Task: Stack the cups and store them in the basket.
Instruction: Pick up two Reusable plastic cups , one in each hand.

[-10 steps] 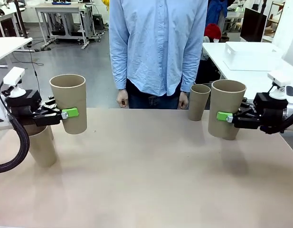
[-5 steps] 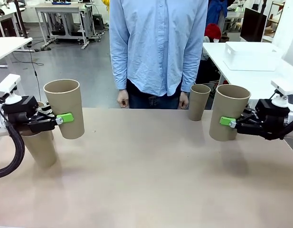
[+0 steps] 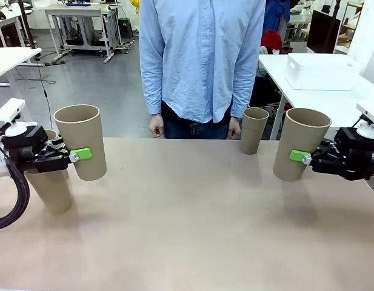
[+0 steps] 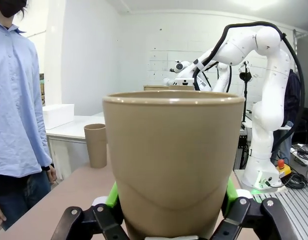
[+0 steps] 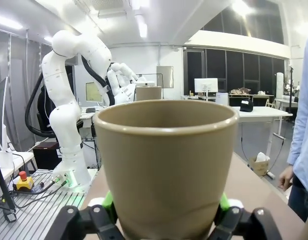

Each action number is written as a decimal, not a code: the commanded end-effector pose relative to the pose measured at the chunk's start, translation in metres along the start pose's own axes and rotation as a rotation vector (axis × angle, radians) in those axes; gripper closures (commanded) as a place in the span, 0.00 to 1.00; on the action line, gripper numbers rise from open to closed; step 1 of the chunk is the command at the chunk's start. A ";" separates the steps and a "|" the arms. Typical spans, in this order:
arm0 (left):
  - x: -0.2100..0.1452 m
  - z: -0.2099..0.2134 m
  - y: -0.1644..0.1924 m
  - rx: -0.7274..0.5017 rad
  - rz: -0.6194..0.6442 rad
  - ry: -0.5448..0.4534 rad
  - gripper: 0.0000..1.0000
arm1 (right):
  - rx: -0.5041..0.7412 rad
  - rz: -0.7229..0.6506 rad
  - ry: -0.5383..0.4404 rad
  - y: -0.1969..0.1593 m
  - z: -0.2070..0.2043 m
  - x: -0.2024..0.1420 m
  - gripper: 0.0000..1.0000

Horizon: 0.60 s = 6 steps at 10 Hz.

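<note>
Near left, standing cup [image 3: 50,191]: tan kraft paper, tapered, upright on the table [image 3: 193,224]. Just above, to its right, left cup [image 3: 80,136]: rolled rim, tipped slightly, clamped by the left gripper [image 3: 83,155]; probably nests here. Right cup [image 3: 303,136]: gripped by the right gripper [image 3: 299,156], well apart. Far cup [image 3: 254,130]: upright. Bin [image 3: 320,73]: smooth, white, on a farther table.

Left cup [image 3: 80,142] over the table's [image 3: 187,236] left side, right cup [image 3: 300,151] opposite — third cup [image 3: 254,130] at the far edge.
</note>
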<state>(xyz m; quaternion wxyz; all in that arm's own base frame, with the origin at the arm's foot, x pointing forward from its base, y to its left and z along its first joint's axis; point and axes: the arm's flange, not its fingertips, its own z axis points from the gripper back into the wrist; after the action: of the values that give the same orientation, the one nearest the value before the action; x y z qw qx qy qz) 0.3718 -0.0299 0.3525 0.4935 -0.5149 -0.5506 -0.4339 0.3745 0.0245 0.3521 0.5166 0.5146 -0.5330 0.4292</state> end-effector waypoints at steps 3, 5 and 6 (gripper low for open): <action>0.012 -0.013 -0.095 0.003 -0.061 -0.044 0.14 | 0.005 0.017 -0.009 0.086 -0.006 -0.008 0.15; 0.021 -0.016 -0.102 0.010 -0.067 -0.030 0.14 | 0.002 0.019 0.000 0.088 -0.007 -0.005 0.15; 0.021 -0.019 -0.103 0.013 -0.043 -0.020 0.14 | 0.006 0.020 0.008 0.091 -0.009 -0.002 0.15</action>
<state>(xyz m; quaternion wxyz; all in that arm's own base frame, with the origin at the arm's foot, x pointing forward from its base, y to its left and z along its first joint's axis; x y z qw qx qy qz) 0.3700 -0.0279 0.3775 0.4713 -0.5056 -0.5673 -0.4477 0.3723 0.0207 0.3525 0.5159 0.5149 -0.5291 0.4345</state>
